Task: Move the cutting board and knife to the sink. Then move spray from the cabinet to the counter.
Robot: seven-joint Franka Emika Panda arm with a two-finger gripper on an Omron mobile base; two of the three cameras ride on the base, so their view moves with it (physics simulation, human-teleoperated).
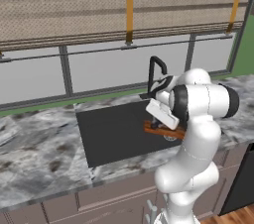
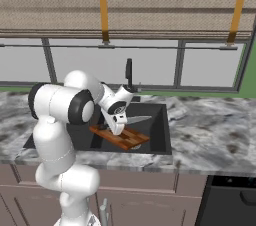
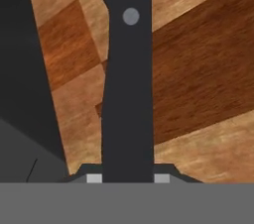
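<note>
Jaws narrow, clamped on knife (image 3: 126, 84) handle (black, riveted); cutting board (image 3: 198, 69) directly beneath, over sink (image 2: 157, 135), likely for release.

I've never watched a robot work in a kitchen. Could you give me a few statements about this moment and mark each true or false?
1. The cutting board is in the sink. True.
2. The gripper is shut on the knife by its dark handle. True.
3. The knife lies on the counter, away from the board. False: it is over the board.
4. The faucet is white. False: it is black.
</note>
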